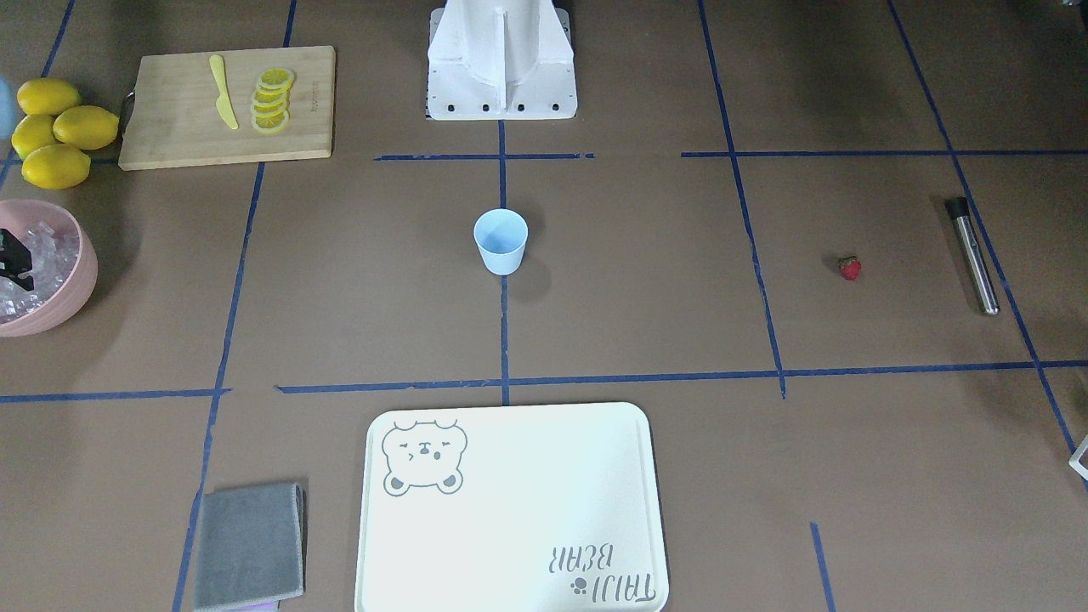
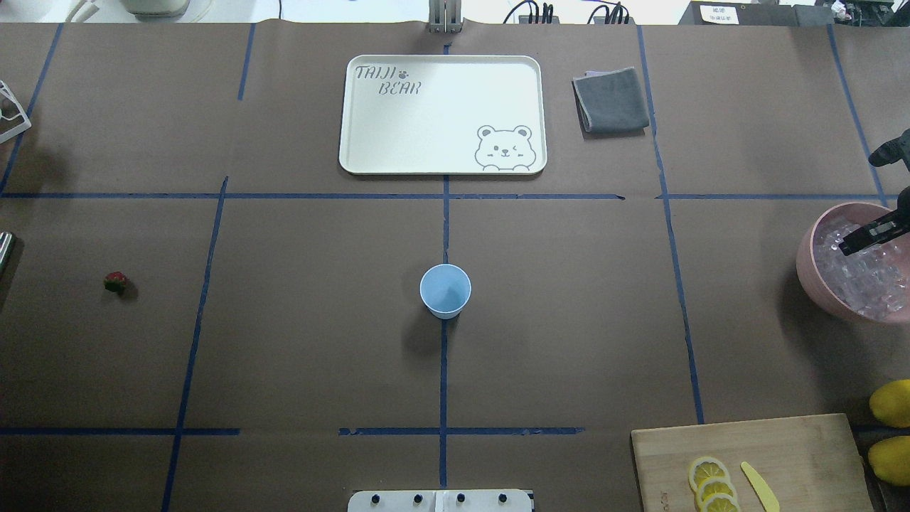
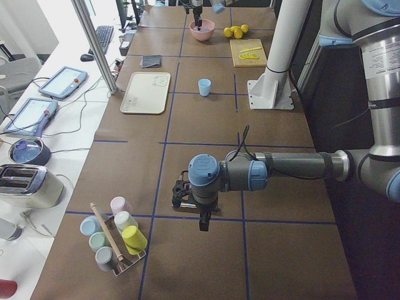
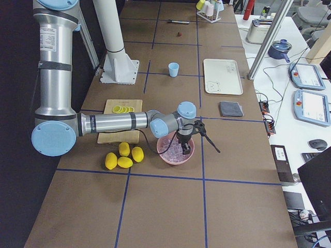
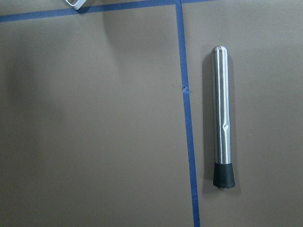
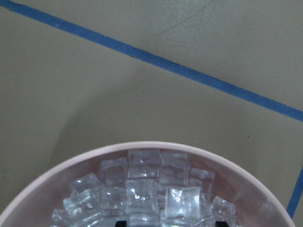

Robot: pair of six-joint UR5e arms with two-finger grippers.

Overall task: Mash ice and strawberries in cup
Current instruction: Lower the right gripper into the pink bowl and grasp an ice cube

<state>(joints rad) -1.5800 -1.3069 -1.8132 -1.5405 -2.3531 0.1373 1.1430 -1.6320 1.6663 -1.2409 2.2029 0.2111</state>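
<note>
Brown-papered table (image 1: 637,297), taped in blue: the cup (image 1: 501,242) stands empty at its centre, the strawberry (image 1: 850,269) well apart on the left arm's side. Ice (image 6: 142,194) fills the pink bowl (image 2: 807,263) — hard, likely slick cubes, best pinched across 2 flat faces. Right gripper (image 2: 853,244) dips among them; it clasps none yet. Left gripper (image 3: 204,224) hangs over the steel muddler (image 5: 221,118) — its opening unreadable.

Cup (image 2: 445,290) stands alone mid-table, with bare table (image 2: 306,334) on every side; the tray (image 2: 441,165) lies well apart. The right gripper (image 2: 849,245) partly fills the bowl (image 2: 807,264) opening, and lemons (image 1: 55,127) sit near the rim.
</note>
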